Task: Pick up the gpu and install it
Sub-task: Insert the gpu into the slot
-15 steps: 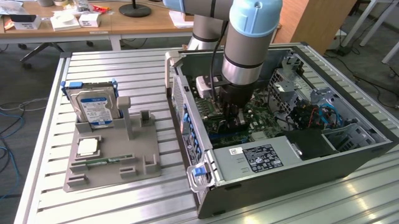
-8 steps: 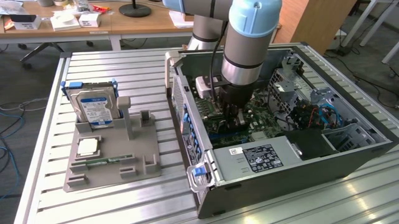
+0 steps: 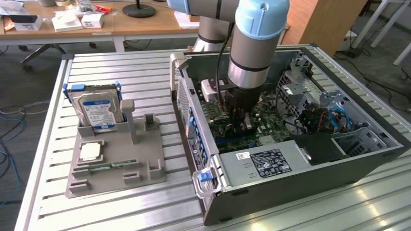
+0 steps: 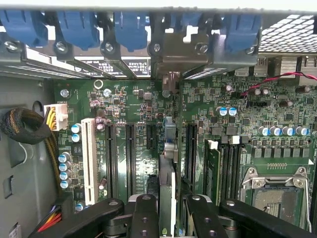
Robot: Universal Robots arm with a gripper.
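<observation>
On the exterior view's left, a grey holder tray (image 3: 115, 166) sits on a slatted metal table (image 3: 96, 67). It carries an upright silver hard drive (image 3: 97, 111) with a blue-and-white label, its print too small to read, a square chip (image 3: 91, 152) lying flat, and a narrow green memory stick (image 3: 106, 167) nearer the camera.

To the right lies an open computer case (image 3: 295, 144). A white barcode sticker (image 3: 243, 155) and a black label with white print (image 3: 270, 163) sit on its power supply; neither can be read.

The arm reaches straight down into the case. Its gripper (image 4: 167, 210) is partly closed on the gpu (image 4: 167, 186), which stands on edge between the two black fingers (image 4: 143, 213), directly below the wrist.

In the wrist view, the card's long axis runs parallel to the black expansion slots (image 4: 130, 153) on the green motherboard (image 4: 247, 119). Its silvery bracket end (image 4: 171, 82) points toward the case's rear wall with the blue latches (image 4: 131, 27). The card appears to be over or in one slot; how deeply it is seated cannot be told.
</observation>
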